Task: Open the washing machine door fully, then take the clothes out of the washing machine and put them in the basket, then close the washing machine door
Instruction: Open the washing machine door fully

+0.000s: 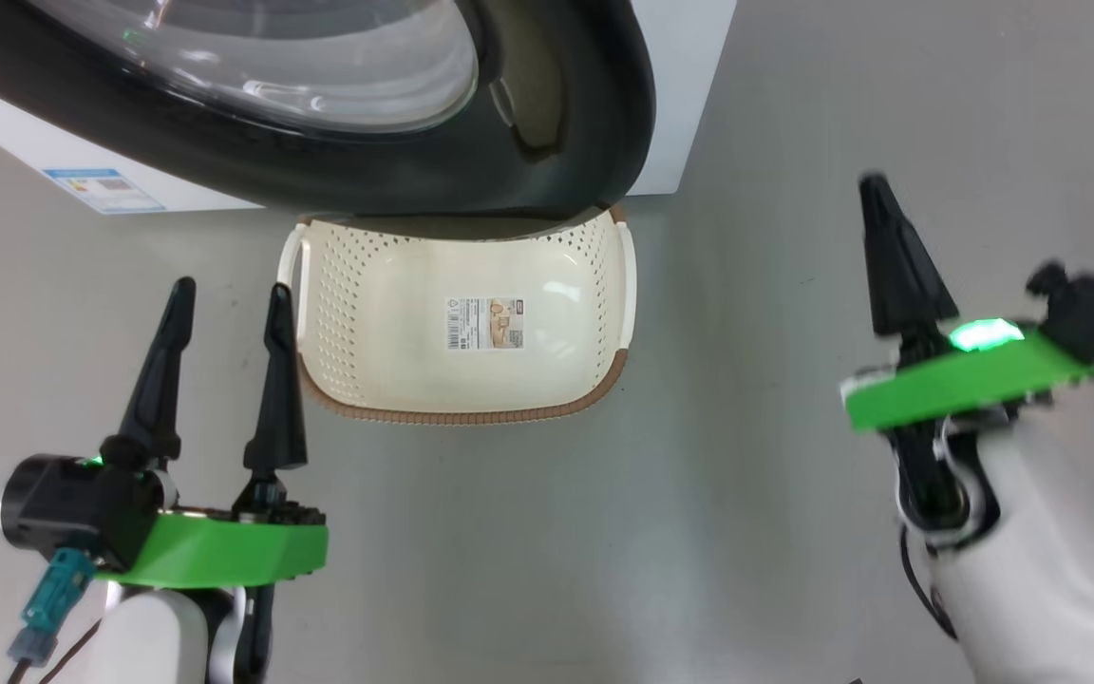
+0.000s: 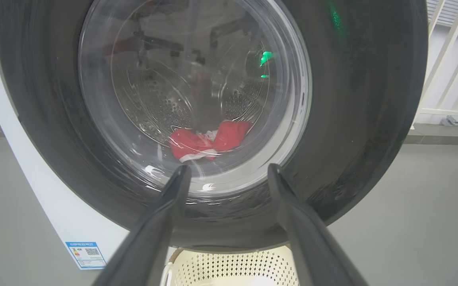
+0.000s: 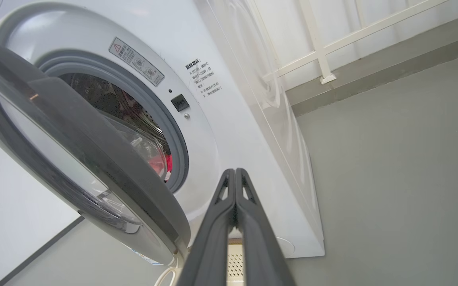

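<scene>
The basket (image 1: 457,414) stands on the grey floor (image 1: 746,475) and serves as the reference. The washer (image 1: 689,95) stands directly behind the basket. The door (image 1: 367,180) is partly open: in the right wrist view its black rim stands away from the grey gasket (image 3: 178,147), leaving a wedge-shaped gap on the latch side. In the head view the door's lower edge overhangs the basket's far rim. The rest of the basket is uncovered, holding only a sticker (image 1: 485,323) on its bottom. The clothes (image 2: 209,141) are above and behind the basket, low in the drum, seen through the door glass. The left end effector (image 1: 232,288) hangs just beside the basket's left handle, with its fingers spread and nothing between them; they point at the lower door rim. The right end effector (image 1: 875,190) is well apart to the basket's right. Its fingers are pressed together on nothing and point toward the washer front, right of the door's free edge. Bare floor extends right of the basket and on its near side. A white railing (image 3: 320,51) runs along the wall, beyond the washer from the basket.
</scene>
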`<state>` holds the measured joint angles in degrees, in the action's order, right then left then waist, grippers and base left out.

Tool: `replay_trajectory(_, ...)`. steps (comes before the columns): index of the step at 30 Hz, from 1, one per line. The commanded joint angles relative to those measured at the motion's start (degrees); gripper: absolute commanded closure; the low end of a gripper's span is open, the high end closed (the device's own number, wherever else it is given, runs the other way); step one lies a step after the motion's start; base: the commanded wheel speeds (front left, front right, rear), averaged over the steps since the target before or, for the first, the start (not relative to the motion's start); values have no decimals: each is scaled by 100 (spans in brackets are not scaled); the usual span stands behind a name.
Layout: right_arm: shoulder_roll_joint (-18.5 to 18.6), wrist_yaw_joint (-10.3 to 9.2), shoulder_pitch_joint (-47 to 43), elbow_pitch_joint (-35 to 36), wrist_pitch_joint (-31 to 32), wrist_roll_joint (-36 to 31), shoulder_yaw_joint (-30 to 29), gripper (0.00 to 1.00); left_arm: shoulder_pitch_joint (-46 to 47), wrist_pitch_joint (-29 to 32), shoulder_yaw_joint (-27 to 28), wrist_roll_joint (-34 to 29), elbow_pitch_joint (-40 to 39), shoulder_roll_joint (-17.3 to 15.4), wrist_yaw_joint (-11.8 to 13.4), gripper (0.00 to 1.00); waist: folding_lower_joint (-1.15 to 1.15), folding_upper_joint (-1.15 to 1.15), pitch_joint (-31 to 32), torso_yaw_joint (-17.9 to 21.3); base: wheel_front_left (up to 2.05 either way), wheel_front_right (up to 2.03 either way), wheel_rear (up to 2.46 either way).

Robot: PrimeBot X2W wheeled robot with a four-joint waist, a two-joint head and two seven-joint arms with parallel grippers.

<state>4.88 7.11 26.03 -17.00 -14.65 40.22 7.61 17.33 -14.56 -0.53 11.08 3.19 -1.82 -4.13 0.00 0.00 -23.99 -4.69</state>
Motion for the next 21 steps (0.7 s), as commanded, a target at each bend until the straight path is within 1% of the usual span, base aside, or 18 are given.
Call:
replay_trajectory(1, 4, 37, 211, 32, -35, 321, 202, 100, -59, -44, 148, 5, -142, -106, 20, 0, 0, 0, -6, -15, 0, 0, 0)
replay_trajectory(4, 97, 37, 684, -359, 16, 1305, 532, 100, -51, -44, 103, 22, -139, -106, 32, 0, 0, 0, -15, -53, 0, 0, 0)
replay_trajectory(7, 78, 37, 1170, -476, 387, 2514, 688, 100, -40, -44, 90, 41, -132, -106, 30, 0, 0, 0, -38, -93, 0, 0, 0)
replay_trajectory(9, 109, 37, 1453, -496, 619, 3094, 755, 100, -28, -44, 80, 59, -125, -106, 22, 0, 0, 0, -57, -123, 0, 0, 0)
replay_trajectory(14, 78, 37, 2044, -690, 1543, 4280, 868, 100, -16, -44, 0, 111, -132, -106, 58, 0, 0, 0, -99, -208, 0, 0, 0)
replay_trajectory(17, 42, 37, 2374, -808, 2192, 4882, 844, 100, -5, -44, -22, 131, -132, -106, 74, 0, 0, 0, -127, -252, 0, 0, 0)
replay_trajectory(21, 48, 37, 2765, -1120, 3048, 5518, 705, 100, 19, -44, -72, 155, -119, -106, 87, 0, 0, 0, -143, -323, 0, 0, 0)
